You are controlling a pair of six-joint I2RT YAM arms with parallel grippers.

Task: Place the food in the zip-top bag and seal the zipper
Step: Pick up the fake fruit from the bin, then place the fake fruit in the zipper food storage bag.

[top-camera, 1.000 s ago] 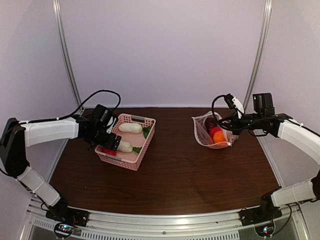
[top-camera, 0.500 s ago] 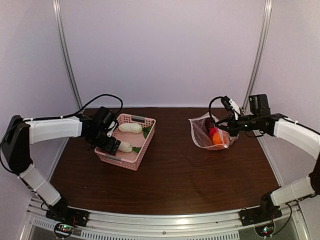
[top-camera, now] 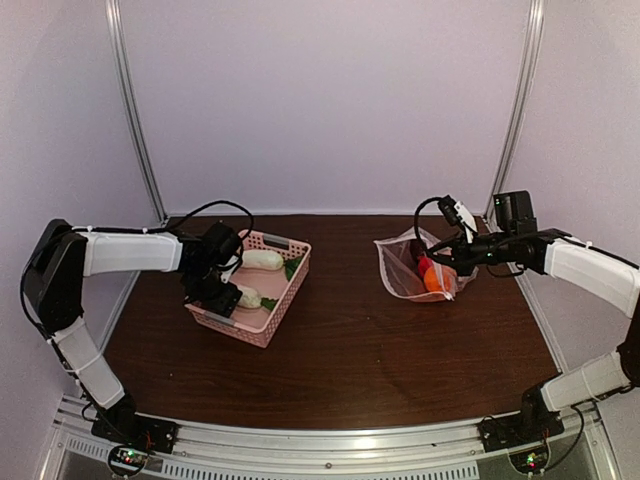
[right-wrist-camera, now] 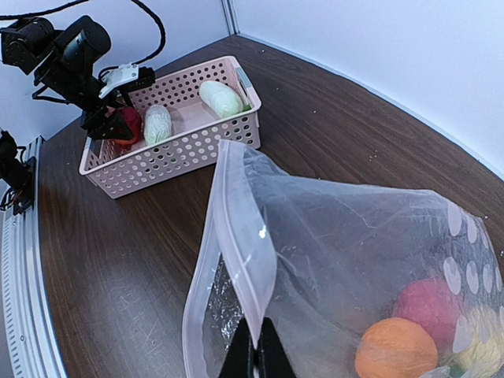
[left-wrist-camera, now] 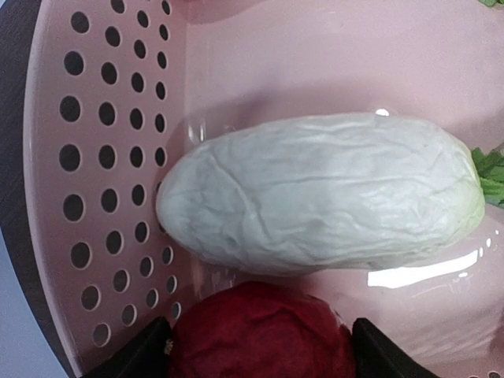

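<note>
Left gripper (left-wrist-camera: pixel 260 356) now down in pink basket (right-wrist-camera: pixel 169 153), jaws narrowing around red fruit (right-wrist-camera: pixel 130 124) beside white radish (left-wrist-camera: pixel 323 193). Gripped yet? Can't tell. Right gripper (right-wrist-camera: pixel 257 354) pinches zip-top bag (right-wrist-camera: pixel 354 236) mouth, holding it in place. Next item coming.

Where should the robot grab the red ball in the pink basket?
Around its widest middle, coming straight down from above. The red ball is round and sits low on the basket floor, so a sideways approach would probably hit the wall. The radish lies close along one side, so squeeze across the two sides that face away from it.
</note>
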